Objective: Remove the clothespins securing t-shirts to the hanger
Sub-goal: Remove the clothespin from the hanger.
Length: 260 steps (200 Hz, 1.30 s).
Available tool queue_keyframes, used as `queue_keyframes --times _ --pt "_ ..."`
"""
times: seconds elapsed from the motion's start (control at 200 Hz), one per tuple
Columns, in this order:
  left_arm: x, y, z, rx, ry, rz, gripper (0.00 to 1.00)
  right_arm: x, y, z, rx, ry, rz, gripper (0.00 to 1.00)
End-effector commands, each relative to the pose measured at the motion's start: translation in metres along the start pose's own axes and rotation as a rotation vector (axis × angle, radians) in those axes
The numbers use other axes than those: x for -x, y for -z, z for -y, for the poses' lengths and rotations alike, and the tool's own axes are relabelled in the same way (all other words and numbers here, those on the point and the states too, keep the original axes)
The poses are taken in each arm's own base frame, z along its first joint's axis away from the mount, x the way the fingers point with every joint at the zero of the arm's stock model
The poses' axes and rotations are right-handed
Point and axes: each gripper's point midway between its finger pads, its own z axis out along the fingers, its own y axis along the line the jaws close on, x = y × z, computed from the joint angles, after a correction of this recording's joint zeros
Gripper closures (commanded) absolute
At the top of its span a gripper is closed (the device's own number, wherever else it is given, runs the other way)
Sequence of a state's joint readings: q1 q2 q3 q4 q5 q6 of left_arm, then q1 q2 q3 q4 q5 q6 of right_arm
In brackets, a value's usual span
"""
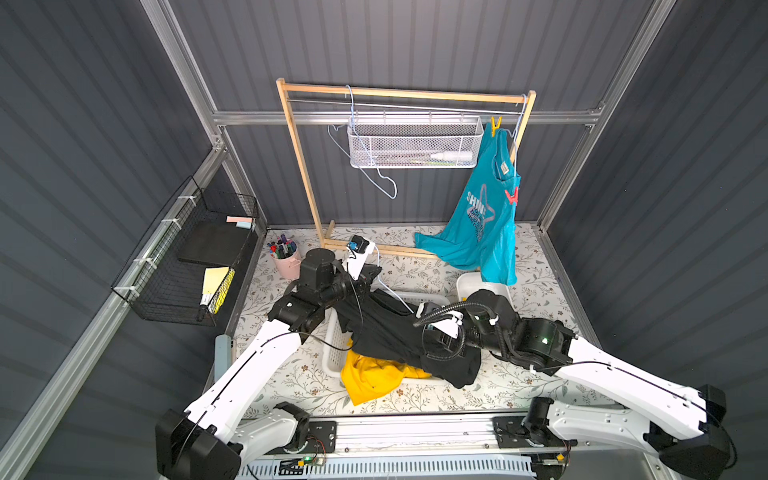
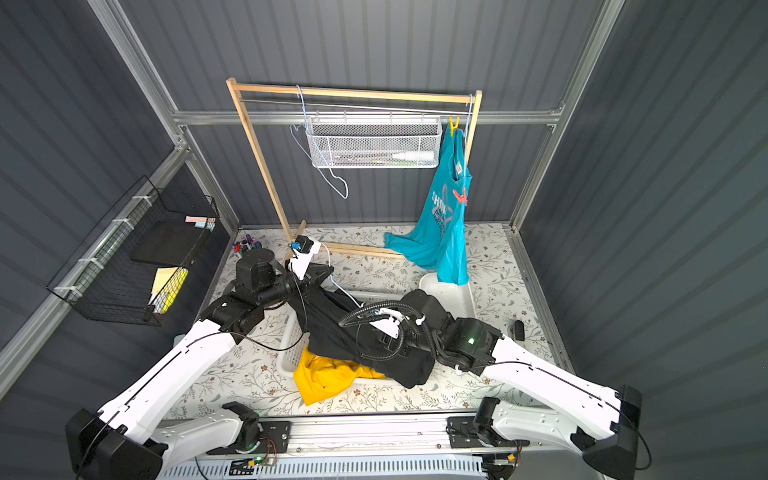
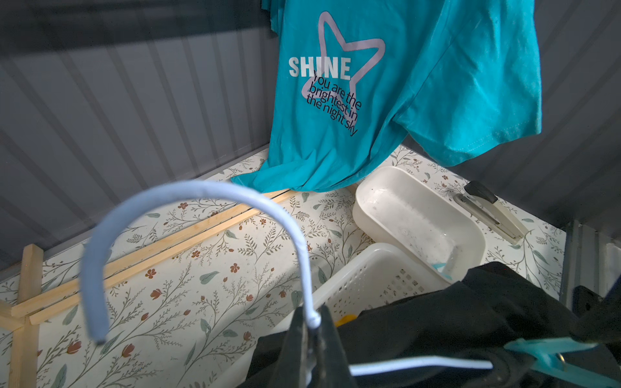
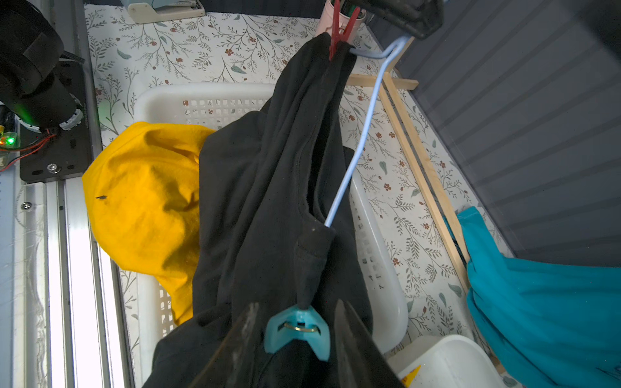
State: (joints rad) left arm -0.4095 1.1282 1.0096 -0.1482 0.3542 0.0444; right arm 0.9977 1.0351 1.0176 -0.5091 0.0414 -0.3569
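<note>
**Peg could slip from the jaws or drag the black shirt**

Risk: the right gripper (image 4: 296, 304) straddles the light blue-teal plastic clothespin (image 4: 297, 331), and the peg's handle ends are in view, but its seating cannot be verified. An off-centre squeeze may leave the peg shut or pop it sideways. Pulling away before it opens would drag the black cloth t-shirt (image 4: 262, 188) and twist the light blue wire hanger (image 4: 356, 147) in the left gripper (image 3: 312, 315).

Right claw: partly spread, one finger on each side of the peg and very close to it; firm contact cannot be confirmed. Left claw: pressed together on the hanger's wire neck, holding it above the white perforated plastic basket (image 4: 208, 97).

The teal peg pins one shoulder of the black shirt to the hanger, and a red plastic clothespin (image 4: 339, 33) pins the other. The mustard-yellow t-shirt (image 4: 144, 188) lies in the basket, with no peg visible on it. Further out, the teal printed t-shirt (image 1: 482, 224) hangs from the light wooden rack (image 1: 399, 92), pinned by a yellow clothespin (image 1: 495, 124) and a second red clothespin (image 1: 512, 196).
</note>
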Motion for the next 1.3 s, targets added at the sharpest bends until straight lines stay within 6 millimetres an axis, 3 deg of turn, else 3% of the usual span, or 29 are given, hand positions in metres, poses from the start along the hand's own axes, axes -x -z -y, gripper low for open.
queue_keyframes --times 0.0,0.48,0.996,1.156,1.296 --pt "0.010 0.004 -0.004 0.026 -0.025 0.045 1.00 -0.004 -0.004 0.002 -0.019 -0.008 -0.023 0.64" --pt "0.012 0.006 -0.003 0.026 -0.028 0.053 1.00 -0.012 -0.005 0.003 -0.036 -0.003 -0.064 0.63" --pt "0.011 0.006 -0.002 0.024 -0.035 0.052 1.00 0.008 0.010 0.011 -0.095 -0.012 0.039 0.88" --pt "0.012 0.006 -0.002 0.023 -0.035 0.054 1.00 0.010 0.018 0.019 -0.141 -0.038 0.056 0.89" --pt "0.011 0.006 -0.002 0.023 -0.037 0.054 1.00 0.013 0.028 0.039 -0.249 -0.076 0.062 0.88"
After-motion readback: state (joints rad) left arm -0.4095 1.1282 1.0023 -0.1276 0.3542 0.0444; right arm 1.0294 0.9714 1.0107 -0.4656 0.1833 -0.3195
